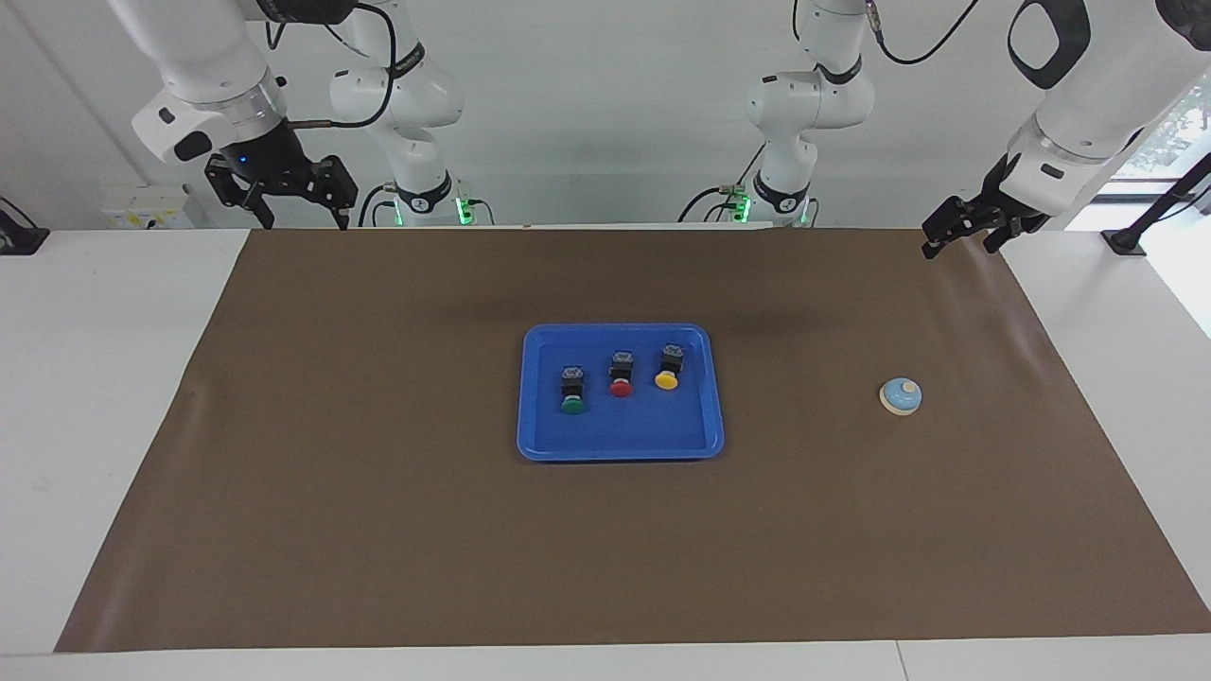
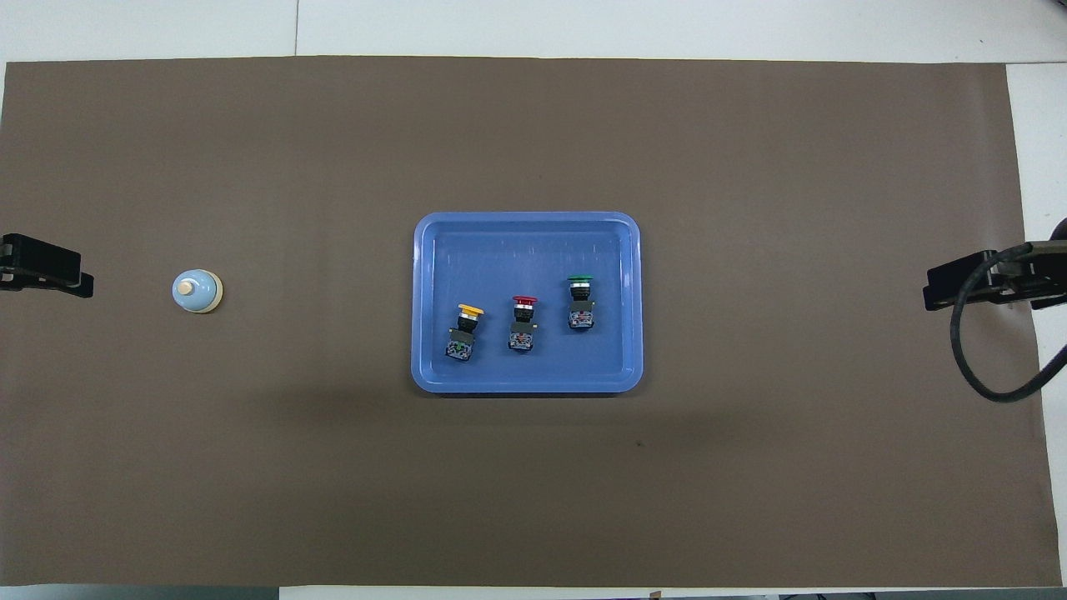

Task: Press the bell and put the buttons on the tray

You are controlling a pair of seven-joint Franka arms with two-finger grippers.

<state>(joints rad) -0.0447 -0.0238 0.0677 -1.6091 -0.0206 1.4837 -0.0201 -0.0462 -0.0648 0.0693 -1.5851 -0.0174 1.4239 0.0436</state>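
Observation:
The blue tray (image 1: pixel 620 437) (image 2: pixel 525 250) lies in the middle of the brown mat. Three buttons lie on it in a row: green (image 1: pixel 571 403) (image 2: pixel 579 282), red (image 1: pixel 621 387) (image 2: pixel 523 302) and yellow (image 1: pixel 667 379) (image 2: pixel 469 312). Their caps point away from the robots. The light-blue bell (image 1: pixel 901 396) (image 2: pixel 197 292) stands alone on the mat toward the left arm's end. My left gripper (image 1: pixel 957 249) (image 2: pixel 50 273) hangs open and empty over the mat's edge at that end, well apart from the bell. My right gripper (image 1: pixel 305 225) (image 2: pixel 959 287) is open and empty over the other end.
A brown mat (image 1: pixel 378 492) covers most of the white table (image 1: pixel 95 378). A black cable (image 2: pixel 967 350) loops beside the right gripper. Both arm bases (image 1: pixel 421 194) stand at the table's edge on the robots' side.

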